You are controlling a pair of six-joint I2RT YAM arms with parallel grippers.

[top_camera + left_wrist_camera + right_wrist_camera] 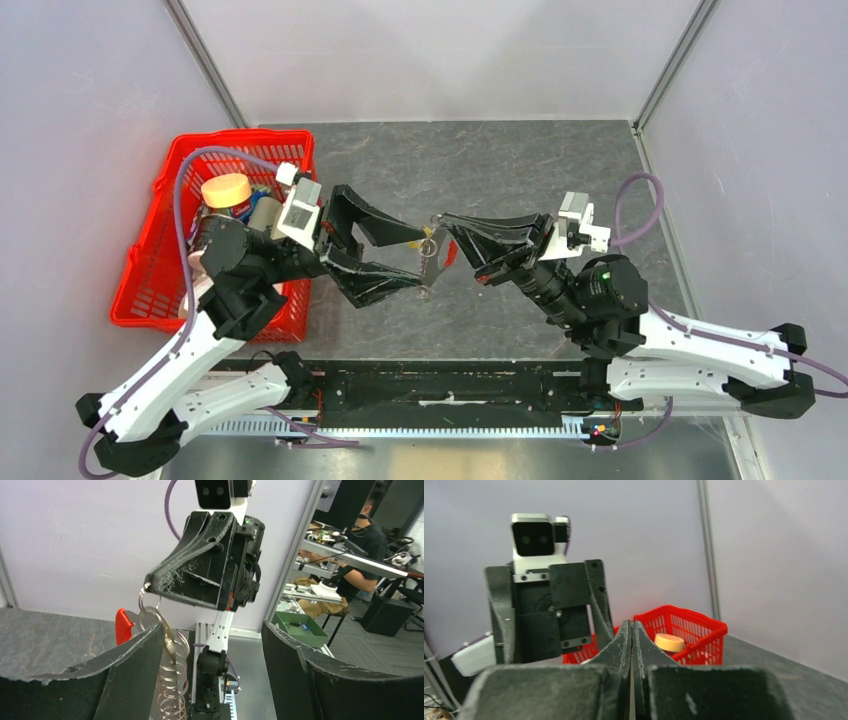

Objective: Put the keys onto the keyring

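My right gripper [440, 222] is shut on the keyring [429, 262] and holds it up above the table. The silvery chain of rings [172, 680] hangs down from it, with the red tag [123, 625] beside it. A small brass-coloured key [169, 639] hangs among the top rings, against my left gripper's far finger; it shows yellowish in the top view [415, 243]. My left gripper [420, 265] is wide open around the hanging chain and grips nothing. In the right wrist view the right gripper [631, 622] has its jaws pressed together, and the ring is hidden.
A red basket [150, 290] stands at the left with a yellow-lidded jar [226, 189] in it; both show behind the left arm in the right wrist view [694, 625]. Grey walls stand close on three sides.
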